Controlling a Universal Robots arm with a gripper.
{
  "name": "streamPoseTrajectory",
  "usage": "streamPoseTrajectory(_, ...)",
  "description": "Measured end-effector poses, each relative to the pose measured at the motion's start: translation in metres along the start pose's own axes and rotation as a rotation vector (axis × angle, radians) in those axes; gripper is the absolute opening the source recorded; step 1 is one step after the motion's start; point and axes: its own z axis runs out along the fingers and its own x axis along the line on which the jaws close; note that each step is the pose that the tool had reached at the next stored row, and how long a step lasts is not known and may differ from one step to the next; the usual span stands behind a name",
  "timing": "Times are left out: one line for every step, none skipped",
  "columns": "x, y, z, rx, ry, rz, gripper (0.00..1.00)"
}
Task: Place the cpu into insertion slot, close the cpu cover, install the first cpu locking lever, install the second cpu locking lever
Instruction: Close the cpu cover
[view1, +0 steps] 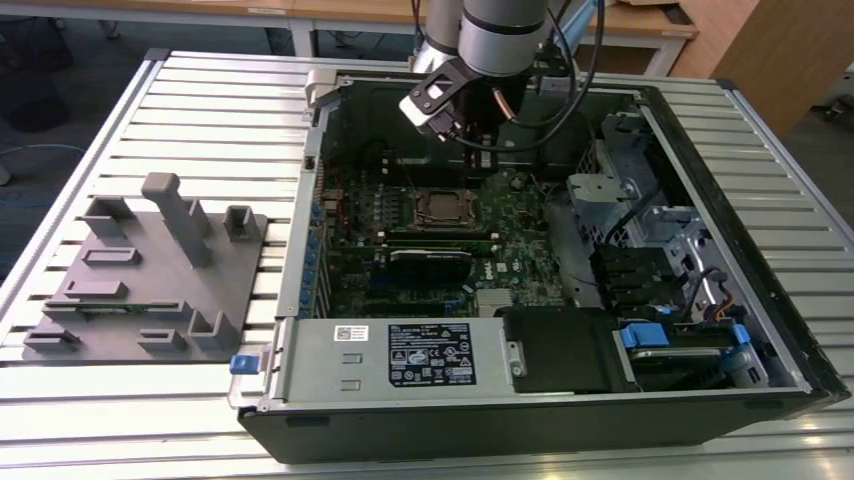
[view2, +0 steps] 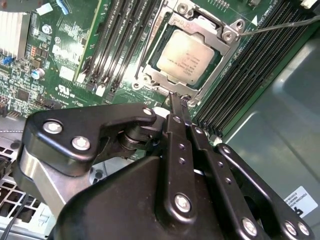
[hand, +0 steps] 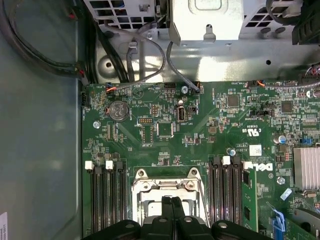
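While the gripper (view2: 176, 100) hangs over the green motherboard (hand: 200, 130) inside the open computer case (view1: 534, 432), its two black fingers (view2: 175, 140) are pressed together with nothing between them, tips just beside the edge of the insertion slot (view1: 422, 205). The cpu (view2: 187, 55) lies in that slot, the cpu cover (view2: 159, 80) lying flat around it; a thin locking lever (view2: 280, 25) juts out to one side

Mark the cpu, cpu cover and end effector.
cpu (view2: 187, 56): second wrist view, centre of metal top.
cpu cover (view2: 197, 25): second wrist view, frame edge.
end effector (view2: 178, 100): second wrist view, midway between fingertips.
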Motion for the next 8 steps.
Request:
streamPoseTrajectory(0.0, -0.0001, 0.0, 0.0, 0.0, 0.0, 0.1)
streamPoseTrajectory(0.0, -0.0001, 0.0, 0.0, 0.0, 0.0, 0.1)
streamPoseTrajectory(0.0, -0.0001, 0.0, 0.0, -0.0001, 0.0, 0.1)
streamPoseTrajectory(0.0, -0.0002, 0.0, 0.0, 0.0, 0.0, 0.1)
streamPoseTrajectory(0.0, -0.0002, 0.0, 0.0, 0.0, 0.0, 0.1)
streamPoseTrajectory(0.0, -0.0003, 0.0, 0.0, -0.0001, 0.0, 0.1)
streamPoseTrajectory(0.0, -0.0003, 0.0, 0.0001, 0.0, 0.0, 0.1)
streamPoseTrajectory(0.0, -0.0003, 0.0, 0.0001, -0.0001, -0.002, 0.1)
